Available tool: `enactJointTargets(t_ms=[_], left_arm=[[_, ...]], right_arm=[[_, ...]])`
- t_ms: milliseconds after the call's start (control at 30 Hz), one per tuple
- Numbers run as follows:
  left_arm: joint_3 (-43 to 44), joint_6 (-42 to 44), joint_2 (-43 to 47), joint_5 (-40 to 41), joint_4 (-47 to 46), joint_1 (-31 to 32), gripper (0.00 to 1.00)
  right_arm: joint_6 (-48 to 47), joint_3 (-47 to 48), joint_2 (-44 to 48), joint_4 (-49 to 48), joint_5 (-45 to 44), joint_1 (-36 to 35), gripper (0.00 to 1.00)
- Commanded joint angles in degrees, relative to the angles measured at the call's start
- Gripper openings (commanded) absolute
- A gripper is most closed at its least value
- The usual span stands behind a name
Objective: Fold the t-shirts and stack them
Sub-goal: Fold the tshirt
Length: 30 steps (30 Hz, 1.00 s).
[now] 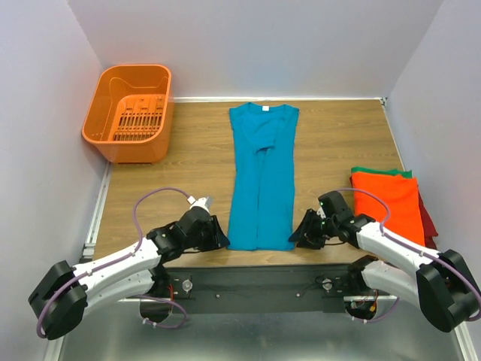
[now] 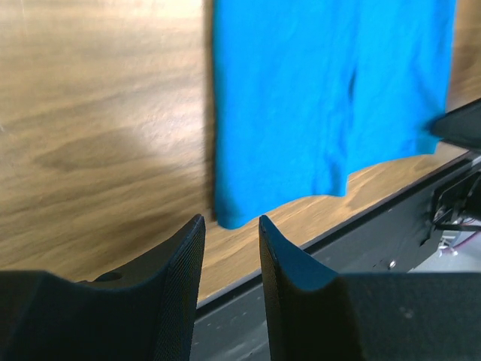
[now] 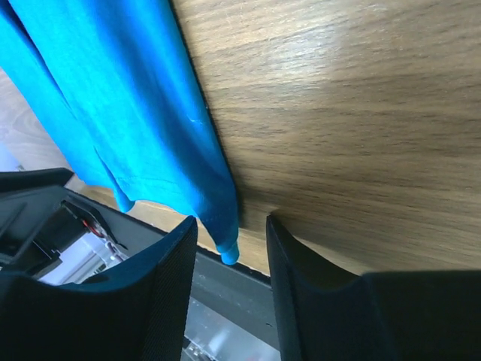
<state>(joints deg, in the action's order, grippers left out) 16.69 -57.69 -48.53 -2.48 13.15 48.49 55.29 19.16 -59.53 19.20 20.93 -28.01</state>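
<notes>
Left wrist cam first: your left gripper (image 2: 231, 226) has its fingers spread with nothing in them, just short of the teal t-shirt (image 2: 323, 98) at its near left corner. Same deal for your right gripper (image 3: 231, 222), apart and empty by the near right corner. The shirt lies flat mid table (image 1: 195, 165), sides folded in, collar far. At the right edge the orange t-shirt (image 1: 387, 199) tops a green t-shirt (image 1: 379, 172) and a dark red t-shirt (image 1: 429, 219). The orange basket (image 1: 128, 113) sits far left.

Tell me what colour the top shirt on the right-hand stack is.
The top shirt is orange; the top external view shows it best.
</notes>
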Motion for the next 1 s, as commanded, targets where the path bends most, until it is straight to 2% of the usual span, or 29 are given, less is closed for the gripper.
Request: enactJointTargets(t_ms=[0, 333, 367, 700, 733, 967], left_arm=[[-1.5, -1.5, -0.4, -3.6, -2.9, -0.2, 0.43], [-2.9, -0.9, -2.1, -4.0, -6.0, -0.2, 0.43], [-2.9, -0.8, -3.0, -4.0, -6.2, -0.2, 0.43], [-2.5, 0.2, -6.0, -1.7, -7.3, -0.2, 0.43], [-2.5, 0.3, -6.2, -1.6, -7.6, -0.2, 0.43], [-2.4, 1.6, -8.8, -1.7, -9.2, -0.2, 0.37]], right_arm=[[1.0, -1.8, 0.5, 0.7, -0.2, 0.2, 0.46], [1.8, -2.3, 0.4, -1.5, -0.8, 0.2, 0.41], [1.9, -2.7, 0.4, -1.8, -0.5, 0.2, 0.38], [1.7, -3.4, -0.5, -3.6, 0.6, 0.3, 0.37], [1.7, -3.5, -0.6, -3.7, 0.7, 0.2, 0.34], [1.6, -3.9, -1.2, -4.8, 1.6, 0.3, 0.33]])
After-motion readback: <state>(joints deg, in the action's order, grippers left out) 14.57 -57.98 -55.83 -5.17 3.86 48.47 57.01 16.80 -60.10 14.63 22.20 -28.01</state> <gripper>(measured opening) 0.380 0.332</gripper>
